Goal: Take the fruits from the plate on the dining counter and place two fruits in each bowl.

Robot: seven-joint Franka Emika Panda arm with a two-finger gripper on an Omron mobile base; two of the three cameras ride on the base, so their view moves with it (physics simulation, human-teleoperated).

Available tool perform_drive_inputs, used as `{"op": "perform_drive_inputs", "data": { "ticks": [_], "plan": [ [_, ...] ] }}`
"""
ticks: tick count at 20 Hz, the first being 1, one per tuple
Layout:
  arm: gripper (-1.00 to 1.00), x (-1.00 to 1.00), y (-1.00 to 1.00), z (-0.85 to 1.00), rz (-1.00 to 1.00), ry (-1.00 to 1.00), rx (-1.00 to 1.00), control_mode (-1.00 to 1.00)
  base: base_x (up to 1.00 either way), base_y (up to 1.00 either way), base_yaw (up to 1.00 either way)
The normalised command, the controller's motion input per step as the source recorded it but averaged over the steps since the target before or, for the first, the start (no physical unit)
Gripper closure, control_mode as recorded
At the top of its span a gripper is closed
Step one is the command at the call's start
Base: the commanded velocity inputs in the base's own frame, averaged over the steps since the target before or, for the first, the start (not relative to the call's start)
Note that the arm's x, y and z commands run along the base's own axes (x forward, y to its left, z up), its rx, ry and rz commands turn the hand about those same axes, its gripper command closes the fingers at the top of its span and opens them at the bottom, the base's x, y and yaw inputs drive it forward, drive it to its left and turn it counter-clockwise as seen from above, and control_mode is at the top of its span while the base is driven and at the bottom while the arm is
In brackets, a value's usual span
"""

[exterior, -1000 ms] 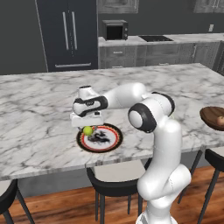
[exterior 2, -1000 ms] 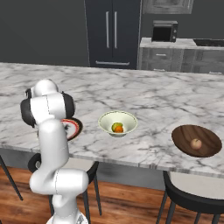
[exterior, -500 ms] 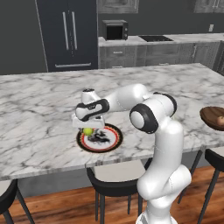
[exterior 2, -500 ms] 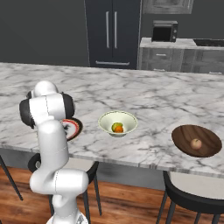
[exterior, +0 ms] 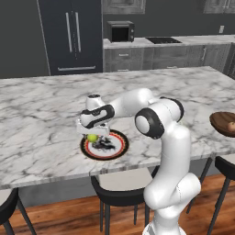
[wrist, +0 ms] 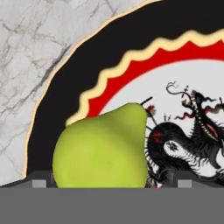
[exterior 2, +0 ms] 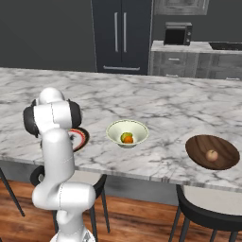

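On glossy black-rimmed plate (wrist: 57,87), smooth green pear-shaped fruit (wrist: 103,148), wide-spread gripper (exterior: 93,136) straddling

Background: dark double-door fridge (exterior: 71,36) on the back wall, black microwave (exterior: 120,31) on the light countertop (exterior: 183,40) over grey cabinets (exterior: 151,58), cooktop (exterior: 163,40) right of the microwave. Black stools (exterior: 121,195) tucked under the near counter edge, one more at right (exterior 2: 208,215). Wood plank floor (exterior: 59,220).
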Motion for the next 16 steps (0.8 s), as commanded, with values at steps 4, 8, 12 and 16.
{"op": "perform_drive_inputs", "data": {
  "ticks": [4, 8, 12, 16],
  "plan": [
    [-1.00, 0.01, 0.00, -0.01, -0.01, 0.00, 0.00, -1.00, 0.00, 0.00, 0.00],
    [-1.00, 0.00, 0.00, -0.01, 0.00, 0.00, 0.00, -1.00, 0.00, 0.00, 0.00],
    [1.00, 0.00, 0.00, 0.00, 0.00, 0.00, 0.00, -1.00, 0.00, 0.00, 0.00],
    [1.00, 0.00, 0.00, 0.00, 0.00, 0.00, 0.00, -1.00, 0.00, 0.00, 0.00]
  ]
}}
